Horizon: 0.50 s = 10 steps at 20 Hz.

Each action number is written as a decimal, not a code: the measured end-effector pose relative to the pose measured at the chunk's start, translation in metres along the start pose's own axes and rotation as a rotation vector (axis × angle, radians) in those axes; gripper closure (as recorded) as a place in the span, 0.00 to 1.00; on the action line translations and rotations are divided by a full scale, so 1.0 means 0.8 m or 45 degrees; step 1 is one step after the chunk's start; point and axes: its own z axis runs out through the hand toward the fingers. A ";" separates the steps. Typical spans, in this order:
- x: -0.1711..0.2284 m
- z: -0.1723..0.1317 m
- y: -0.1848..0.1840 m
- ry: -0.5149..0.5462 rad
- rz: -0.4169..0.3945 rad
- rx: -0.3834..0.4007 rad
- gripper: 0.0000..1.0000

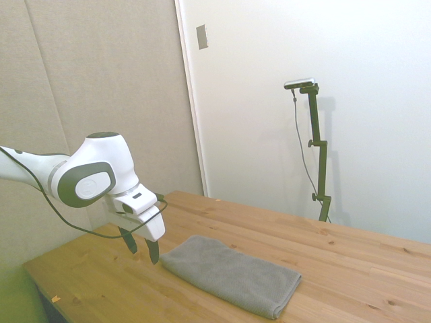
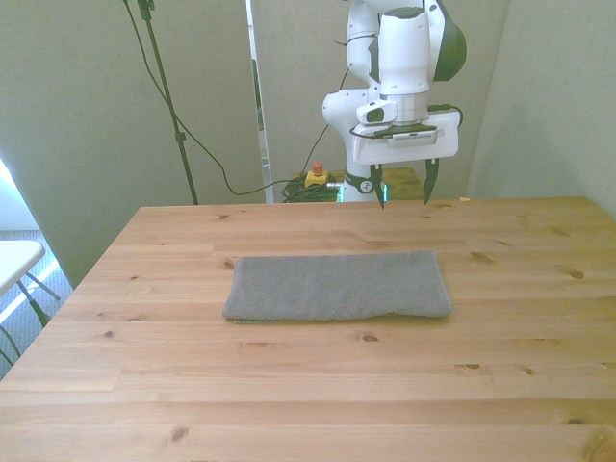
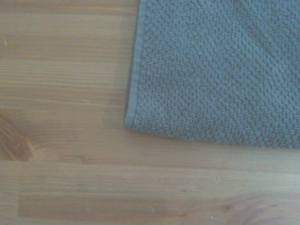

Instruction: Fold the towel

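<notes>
The grey towel (image 2: 339,286) lies flat on the wooden table (image 2: 289,385) as a long folded rectangle, its long side running across the front view. The side view shows the towel (image 1: 232,272) with a thick rounded edge at its near end. My gripper (image 2: 404,197) hangs open and empty above the table, behind the towel's end on the front view's right. In the side view the gripper (image 1: 141,249) is just beside the towel's nearest corner, apart from it. The wrist view shows one towel corner (image 3: 220,70) with its hemmed edge on bare wood (image 3: 61,93).
A yellow box with a red button (image 2: 316,174) and cables sit on a wooden surface behind the table's far edge. A white surface (image 2: 14,260) juts in at the front view's left. Bare wood surrounds the towel on all sides.
</notes>
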 end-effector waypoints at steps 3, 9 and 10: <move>0.002 0.004 0.001 0.016 -0.001 -0.036 0.00; 0.026 0.022 -0.065 0.243 0.052 -0.168 0.00; 0.026 0.027 -0.080 0.267 0.050 -0.182 0.00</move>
